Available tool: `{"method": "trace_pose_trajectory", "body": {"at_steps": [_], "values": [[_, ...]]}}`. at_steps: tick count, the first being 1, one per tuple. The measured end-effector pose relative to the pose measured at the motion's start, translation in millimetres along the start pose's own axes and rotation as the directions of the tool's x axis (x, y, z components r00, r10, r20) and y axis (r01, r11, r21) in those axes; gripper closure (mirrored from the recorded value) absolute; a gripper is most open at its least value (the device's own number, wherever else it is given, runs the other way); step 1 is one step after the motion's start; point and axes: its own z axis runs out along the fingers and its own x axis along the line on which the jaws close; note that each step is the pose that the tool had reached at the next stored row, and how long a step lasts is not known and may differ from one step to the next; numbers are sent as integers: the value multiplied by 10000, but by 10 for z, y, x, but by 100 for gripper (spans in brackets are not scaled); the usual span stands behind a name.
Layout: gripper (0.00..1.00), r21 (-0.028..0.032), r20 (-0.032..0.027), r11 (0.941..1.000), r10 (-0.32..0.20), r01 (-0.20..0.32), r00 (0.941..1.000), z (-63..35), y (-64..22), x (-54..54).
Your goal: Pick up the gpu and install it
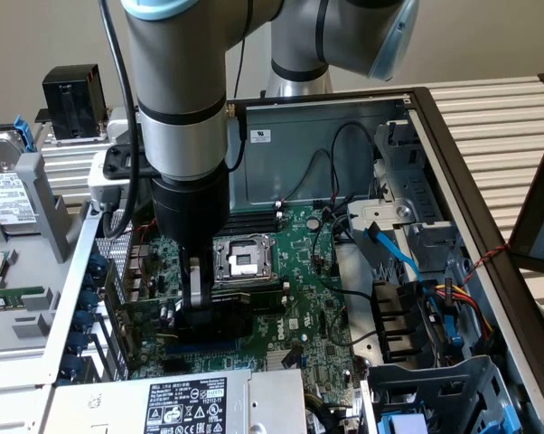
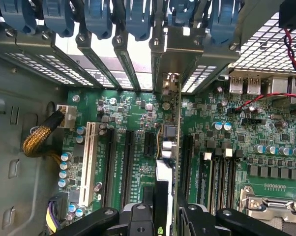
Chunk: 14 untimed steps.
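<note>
Green circuit board, black cooler shroud, silver end bracket: that's the small gpu (image 2: 163, 178). In the wrist view it's seen edge-on, stood upright between the two black fingers of the gripper (image 1: 200, 312). The jaws are set narrow and clamped on the card's top edge, so it's held, not loose.

The card is positioned low over the big green motherboard (image 1: 317, 271), among the long black expansion slots (image 2: 110, 162). Its bracket end is pointed at the rear wall of the case, where the row of blue plastic retention clips (image 2: 133, 19) is lined up. The thin black RAM sticks (image 2: 205, 182) are found just beside it, on the side toward the silver CPU socket (image 1: 240, 262), and nothing there is touched by the gripper.

So the pick-up part is judged done and the install part is what's in hand. Whether the contact edge is already bottomed in its slot can't really be told, since it's hidden by the card's own body; probably it's partly in at best.

What the next move calls for, as a guess:
- a straight push down, with the card kept square to the slot
- the bracket tab guided into its rear opening
- no sideways load put on the board
</note>
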Motion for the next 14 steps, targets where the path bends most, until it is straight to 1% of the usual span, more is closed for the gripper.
{"method": "trace_pose_trajectory", "body": {"at_steps": [6, 14], "values": [[73, 4, -7, 9999, -106, 106, 9999, 0, 0, 0], [73, 13, -8, 9999, -119, 119, 9999, 3, 2, 0]]}}
